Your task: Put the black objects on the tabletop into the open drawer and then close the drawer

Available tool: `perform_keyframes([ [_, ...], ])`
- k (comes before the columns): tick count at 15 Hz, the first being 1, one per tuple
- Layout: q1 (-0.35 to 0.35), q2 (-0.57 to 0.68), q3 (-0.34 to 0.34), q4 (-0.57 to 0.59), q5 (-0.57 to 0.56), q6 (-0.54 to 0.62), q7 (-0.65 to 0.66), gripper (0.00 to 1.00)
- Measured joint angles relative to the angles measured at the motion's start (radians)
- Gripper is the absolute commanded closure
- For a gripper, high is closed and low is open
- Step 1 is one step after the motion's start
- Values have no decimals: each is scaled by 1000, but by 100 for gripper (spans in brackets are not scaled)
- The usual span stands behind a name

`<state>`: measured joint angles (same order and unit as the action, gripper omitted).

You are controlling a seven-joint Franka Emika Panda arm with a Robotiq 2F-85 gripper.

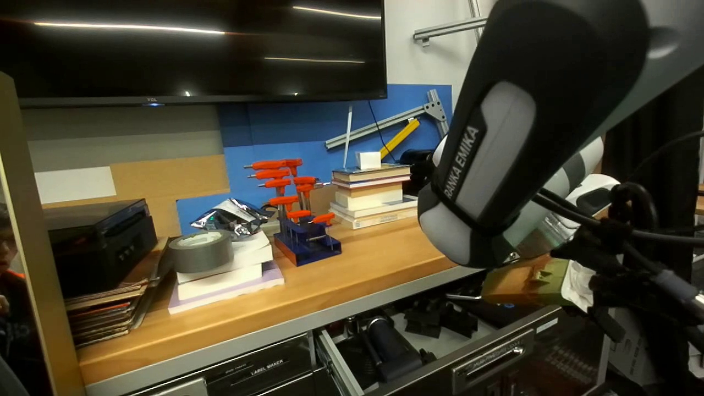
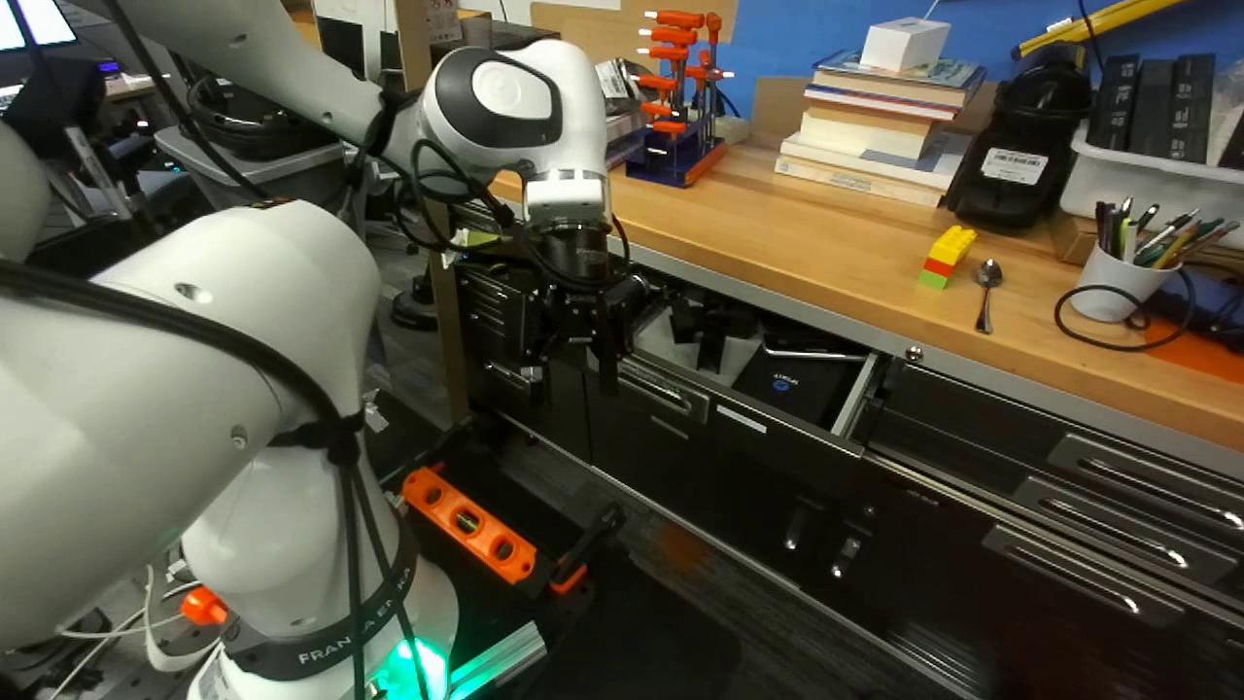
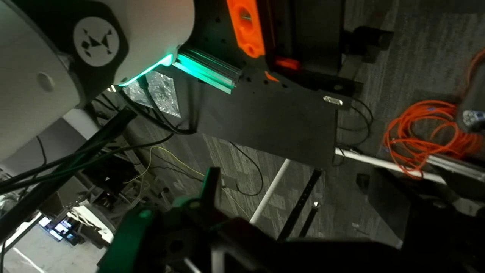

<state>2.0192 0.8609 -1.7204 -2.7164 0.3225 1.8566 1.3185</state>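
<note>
The wide dark-grey drawer [image 1: 492, 360] stands open below the wooden tabletop [image 1: 379, 258]; in an exterior view its front [image 2: 692, 401] and the tabletop [image 2: 777, 233] show too. Small black blocky chunks [image 1: 423, 319] lie inside the drawer, also visible in an exterior view [image 2: 714, 335]. I see no such chunks on the visible tabletop. My gripper [image 2: 571, 374] points down in front of the drawer's left part in that view. In the wrist view my gripper [image 3: 291, 182] has its fingers wide apart, with only floor between them. In an exterior view the arm and cables hide it.
The drawer also holds a dark handheld tool [image 1: 393, 344] and a black box [image 2: 797, 384]. On the tabletop stand orange-red hex keys [image 1: 286, 187], stacked books [image 1: 374, 203], a tape roll [image 1: 201, 253], a toy block [image 2: 948, 255], a spoon [image 2: 987, 292] and a pen cup [image 2: 1118, 277].
</note>
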Motion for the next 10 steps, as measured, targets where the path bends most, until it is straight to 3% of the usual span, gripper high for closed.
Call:
perform_keyframes([
  [6, -62, -112, 88, -16, 166, 32, -179, 0],
  [10, -144, -213, 190, -16, 303, 109, -256, 0],
])
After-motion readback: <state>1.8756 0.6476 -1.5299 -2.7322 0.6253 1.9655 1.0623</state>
